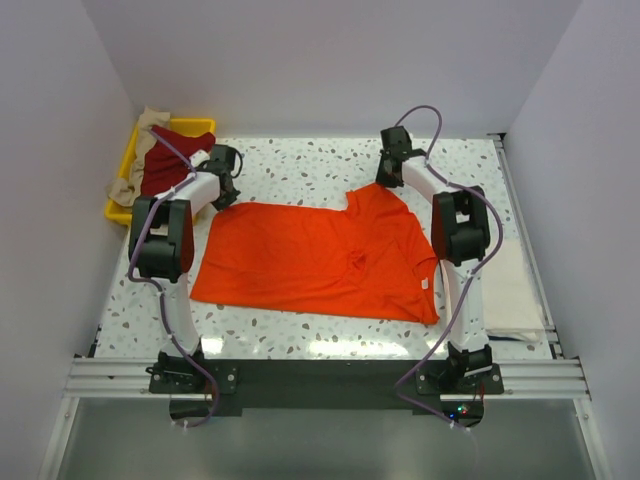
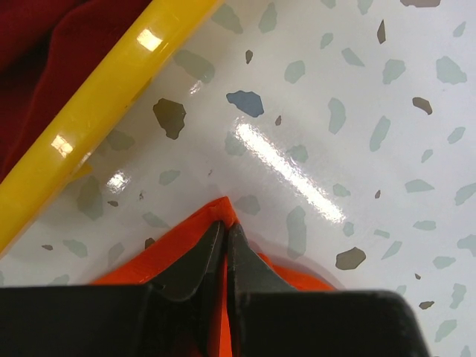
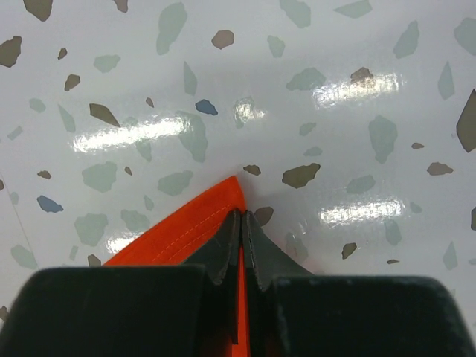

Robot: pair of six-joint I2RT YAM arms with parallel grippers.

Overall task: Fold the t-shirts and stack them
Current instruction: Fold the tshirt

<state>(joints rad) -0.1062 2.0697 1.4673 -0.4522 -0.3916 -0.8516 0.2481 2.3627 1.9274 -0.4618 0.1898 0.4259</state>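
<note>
A bright orange t-shirt [image 1: 320, 258] lies spread on the speckled table, with a small white tag near its right edge. My left gripper [image 1: 225, 195] is shut on its far left corner [image 2: 223, 212]. My right gripper [image 1: 392, 178] is shut on its far right corner [image 3: 230, 195]. A dark red t-shirt [image 1: 170, 160] and a beige one [image 1: 135, 165] lie in the yellow tray [image 1: 195, 126] at the far left. A cream-white folded t-shirt [image 1: 512, 290] lies at the right edge.
The yellow tray's rim [image 2: 97, 111] runs close to my left gripper, with dark red cloth [image 2: 30, 67] behind it. White walls enclose the table on three sides. The arm bases sit on a black rail [image 1: 320, 375] at the near edge.
</note>
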